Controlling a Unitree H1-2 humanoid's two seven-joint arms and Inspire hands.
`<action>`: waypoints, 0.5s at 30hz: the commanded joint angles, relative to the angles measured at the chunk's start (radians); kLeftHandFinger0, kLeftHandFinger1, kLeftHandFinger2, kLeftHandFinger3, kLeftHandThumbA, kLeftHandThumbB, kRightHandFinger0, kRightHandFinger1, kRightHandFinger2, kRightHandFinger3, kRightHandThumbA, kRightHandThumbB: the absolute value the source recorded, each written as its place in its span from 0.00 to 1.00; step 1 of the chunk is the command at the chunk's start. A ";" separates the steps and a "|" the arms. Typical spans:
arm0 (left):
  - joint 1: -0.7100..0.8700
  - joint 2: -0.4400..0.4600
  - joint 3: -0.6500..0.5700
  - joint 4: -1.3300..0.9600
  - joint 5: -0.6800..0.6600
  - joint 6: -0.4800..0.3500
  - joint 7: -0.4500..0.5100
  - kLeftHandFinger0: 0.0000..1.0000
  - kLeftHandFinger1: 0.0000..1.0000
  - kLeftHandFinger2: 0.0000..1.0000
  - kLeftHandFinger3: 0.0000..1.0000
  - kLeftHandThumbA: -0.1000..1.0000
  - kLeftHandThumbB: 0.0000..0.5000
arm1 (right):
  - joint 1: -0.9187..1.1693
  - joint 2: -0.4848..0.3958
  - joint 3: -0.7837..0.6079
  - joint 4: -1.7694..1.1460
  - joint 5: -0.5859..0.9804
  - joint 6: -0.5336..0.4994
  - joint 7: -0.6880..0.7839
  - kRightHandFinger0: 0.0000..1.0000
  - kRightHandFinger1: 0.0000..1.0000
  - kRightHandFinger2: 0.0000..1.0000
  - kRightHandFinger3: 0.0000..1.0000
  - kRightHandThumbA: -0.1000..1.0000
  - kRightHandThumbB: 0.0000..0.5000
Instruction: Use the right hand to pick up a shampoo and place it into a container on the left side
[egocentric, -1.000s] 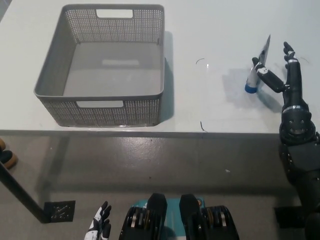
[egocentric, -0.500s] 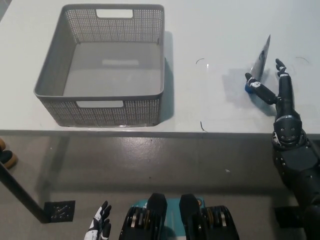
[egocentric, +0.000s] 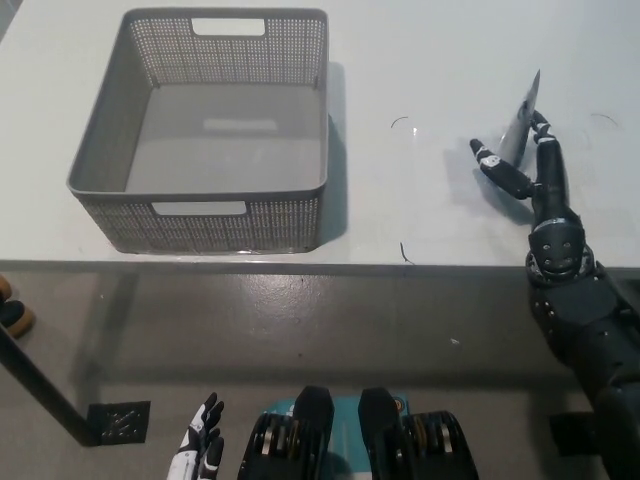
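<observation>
Head view showed the black right hand (egocentric: 528, 168) on the white table (egocentric: 420, 60), open around the shampoo tube (egocentric: 521, 122). Its fingers were spread about the lower part of the tube, so only the flat silver crimped end stuck up and out past them. A second earlier the tube's blue cap had been plainly visible left of the hand, with the fingers spread beside it; half a second earlier the cap was half covered. At this moment the cap was hidden entirely behind the hand, and the hand had shifted leftward across the table. I judged that the grip had not yet closed and the tube was not yet held.

The grey basket (egocentric: 200, 215) sat well apart on the left, nothing inside it, unmoved across all three pictures. The carry across to it remained to be done.

The white left hand (egocentric: 200, 455) rested low at the lower left, fingers apart, holding nothing.
</observation>
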 joint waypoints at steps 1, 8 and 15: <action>-0.010 0.013 -0.004 -0.015 0.001 -0.038 0.015 1.00 1.00 1.00 1.00 1.00 0.44 | -0.102 0.008 0.017 0.012 0.016 -0.046 -0.003 1.00 1.00 1.00 1.00 0.88 0.78; -0.012 0.012 -0.003 -0.022 -0.002 -0.038 0.016 1.00 1.00 1.00 1.00 1.00 0.41 | -0.127 0.022 -0.024 0.040 0.070 -0.071 -0.004 1.00 1.00 1.00 1.00 0.62 0.71; -0.025 0.016 0.001 -0.023 0.009 -0.038 0.023 1.00 1.00 1.00 1.00 1.00 0.41 | -0.167 0.019 -0.013 0.064 0.053 -0.032 -0.152 0.00 0.02 0.46 0.43 0.00 0.29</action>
